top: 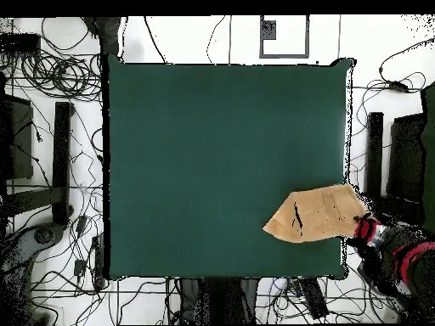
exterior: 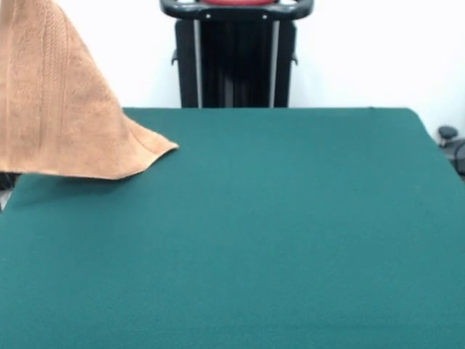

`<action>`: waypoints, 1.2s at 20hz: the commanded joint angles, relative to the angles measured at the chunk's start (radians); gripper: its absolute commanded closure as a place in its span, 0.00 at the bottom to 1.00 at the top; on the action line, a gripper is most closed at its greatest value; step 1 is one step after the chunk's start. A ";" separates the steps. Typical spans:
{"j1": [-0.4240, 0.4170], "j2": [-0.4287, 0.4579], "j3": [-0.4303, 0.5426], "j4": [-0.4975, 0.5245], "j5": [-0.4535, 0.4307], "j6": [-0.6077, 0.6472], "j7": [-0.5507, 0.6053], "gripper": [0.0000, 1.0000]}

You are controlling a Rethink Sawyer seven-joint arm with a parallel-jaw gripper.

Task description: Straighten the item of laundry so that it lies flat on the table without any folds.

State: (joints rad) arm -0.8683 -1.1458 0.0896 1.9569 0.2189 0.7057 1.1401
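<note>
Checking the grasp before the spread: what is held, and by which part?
The orange-tan towel hangs lifted over the green table, held by its top end near the table's edge. The gripper is there; its grip is unclear.

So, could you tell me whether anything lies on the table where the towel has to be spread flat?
Nothing visible does. The towel hangs lifted over one edge of the table, one corner pointing inward. The green surface shows nothing else on it. The arm reaches in from beyond that edge.
</note>
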 commanded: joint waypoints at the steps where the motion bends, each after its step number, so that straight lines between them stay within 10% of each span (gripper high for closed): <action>1: -0.030 0.101 0.227 -0.131 -0.090 0.199 -0.269 1.00; 24: -0.163 0.277 0.450 -0.485 -0.327 0.436 -0.292 1.00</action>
State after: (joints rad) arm -1.0465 -0.9066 0.3911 1.5538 -0.0500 1.0070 1.1399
